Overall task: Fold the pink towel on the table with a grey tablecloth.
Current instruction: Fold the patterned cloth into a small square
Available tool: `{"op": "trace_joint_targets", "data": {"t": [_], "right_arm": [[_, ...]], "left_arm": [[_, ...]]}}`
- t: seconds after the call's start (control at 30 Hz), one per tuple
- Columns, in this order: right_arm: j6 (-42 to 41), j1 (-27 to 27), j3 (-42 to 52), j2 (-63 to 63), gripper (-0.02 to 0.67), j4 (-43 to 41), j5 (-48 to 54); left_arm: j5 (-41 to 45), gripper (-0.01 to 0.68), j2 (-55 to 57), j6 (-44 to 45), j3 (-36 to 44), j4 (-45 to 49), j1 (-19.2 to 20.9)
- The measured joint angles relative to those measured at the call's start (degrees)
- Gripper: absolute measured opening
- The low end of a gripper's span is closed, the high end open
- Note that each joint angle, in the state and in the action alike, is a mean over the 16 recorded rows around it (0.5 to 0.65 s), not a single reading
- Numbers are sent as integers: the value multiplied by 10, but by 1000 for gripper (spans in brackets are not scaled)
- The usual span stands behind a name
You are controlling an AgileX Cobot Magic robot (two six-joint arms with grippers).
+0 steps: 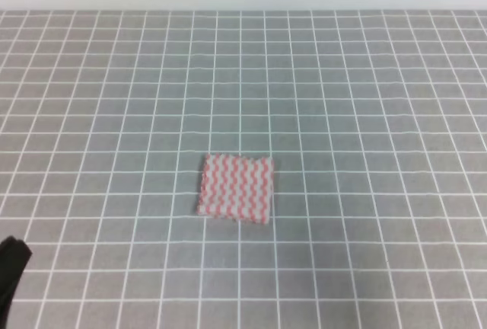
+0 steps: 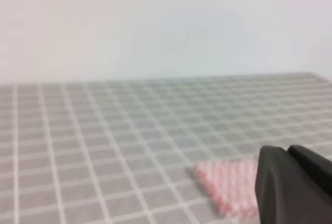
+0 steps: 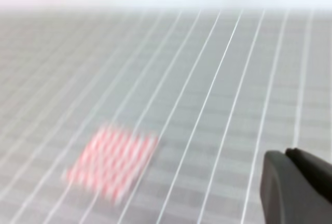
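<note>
- Towel (image 1: 236,188) lying flat and unfolded near the middle of the grey gridded counter (image 1: 365,100), pink-and-white zigzag stripes up, edges roughly in line with the white grid.
- Opening step by the look of it: no fold made yet, nothing touching the cloth.
- Left gripper (image 2: 298,187) visible in its wrist view only as a dark blurred mass at the lower right corner, close in front of the lens, with the towel showing past it; a dark sliver at the lower left edge of the high view probably the same arm, well apart from the towel.
- Right gripper (image 3: 298,185) likewise just a dark shape at the lower right of its own view, towel well to its left; absent from the high view.
- Impossible to tell for either gripper whether spread or pressed together; fingertips out of frame or too blurred. Holding nothing, so far as can be seen.
- Next move likely calling for a reach in to one edge or corner of the towel, a low pinch on the thin cloth without snagging the tablecloth beneath, then a lift and carry over to the opposite edge.
</note>
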Motion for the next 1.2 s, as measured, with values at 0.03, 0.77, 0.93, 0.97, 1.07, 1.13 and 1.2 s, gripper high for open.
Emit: {"op": "trace_joint_targets", "data": {"t": [0.03, 0.77, 0.93, 0.97, 1.07, 1.13, 1.2], "right_arm": [[-7, 0, 18, -15, -17, 6, -26], [-63, 0, 151, -97, -16, 48, -149], [-64, -17, 164, -117, -17, 39, -150], [-64, -24, 169, -125, -17, 36, -153], [-64, -50, 189, -160, -17, 32, -163], [-65, -70, 202, -188, -16, 29, -170], [-64, -90, 217, -219, -16, 28, -174]], "left_arm": [[-2, -2, -1, 1, 11, 0, 0], [102, -2, 0, 5, 81, -1, 0], [104, -3, 0, 5, 81, -1, 0], [104, -3, 0, 5, 81, -1, 0], [103, -3, 0, 5, 81, -1, 0], [102, -2, 0, 5, 82, 0, 0], [102, -2, 2, 5, 83, 0, 0]]}}
